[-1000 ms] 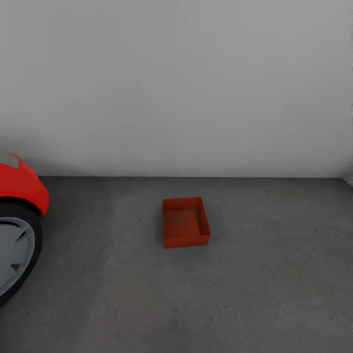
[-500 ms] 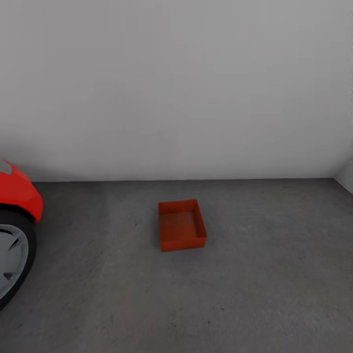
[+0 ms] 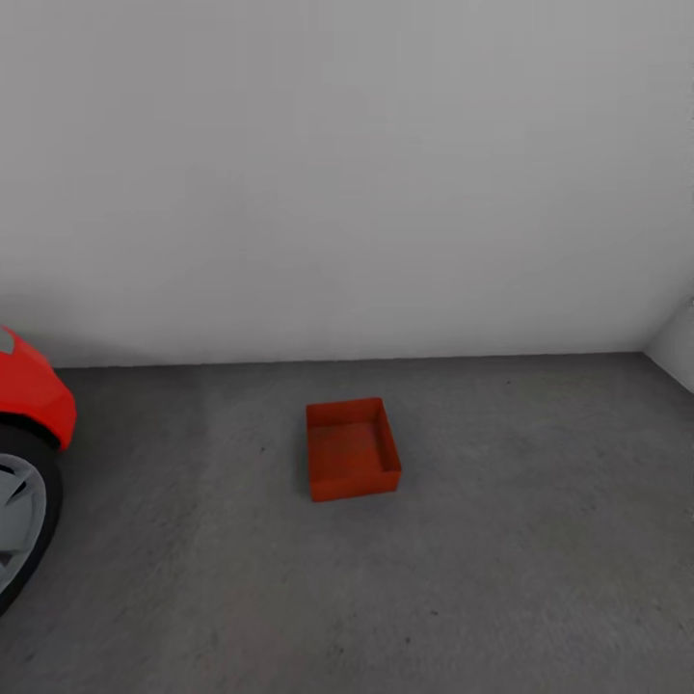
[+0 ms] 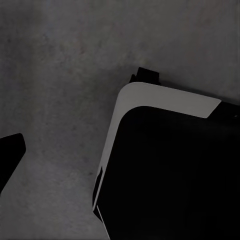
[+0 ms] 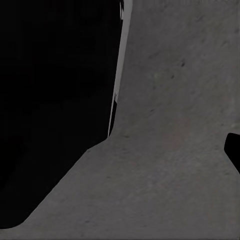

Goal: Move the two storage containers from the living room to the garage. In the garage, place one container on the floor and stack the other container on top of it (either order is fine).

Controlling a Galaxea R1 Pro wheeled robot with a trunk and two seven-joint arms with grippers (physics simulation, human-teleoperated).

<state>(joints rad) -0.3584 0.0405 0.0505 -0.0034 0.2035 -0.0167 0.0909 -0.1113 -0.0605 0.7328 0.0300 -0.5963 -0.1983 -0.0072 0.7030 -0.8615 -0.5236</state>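
On the floor: one container [image 3: 352, 462] sits on the grey concrete floor [image 3: 501, 559], roughly mid-way across the head view, a bit out from the back wall [image 3: 347, 173], well apart from the car.
Container: orange-red, open top, nothing inside as far as I can see. Flat on its base, turned slightly off square to the wall line.
Writing/labels: none I can read anywhere, the container walls look plain and so does the wall.
Car: red car [image 3: 34, 390] at the left edge of the head view, cut off by the frame, so you only get a bit of bodywork and part of a wheel [image 3: 17, 520] with a pale hub.
Corner: over at the right edge a second wall [image 3: 675, 347] just pokes in where it meets the back wall and the floor.
Left wrist view: mottled floor [image 4: 55, 75] plus a big black body with a pale rounded rim [image 4: 150, 97], looks like part of the robot but hard to say which. A dark tip [image 4: 10, 152] juts in from the edge, probably a finger.
Right wrist view: more floor [image 5: 175, 150], a big black shape [image 5: 55, 100] with a thin pale edge, and a small dark tip [image 5: 234, 150] at the border.
Fingers: honestly cannot tell on either side whether they're apart or together, too little of them in frame.
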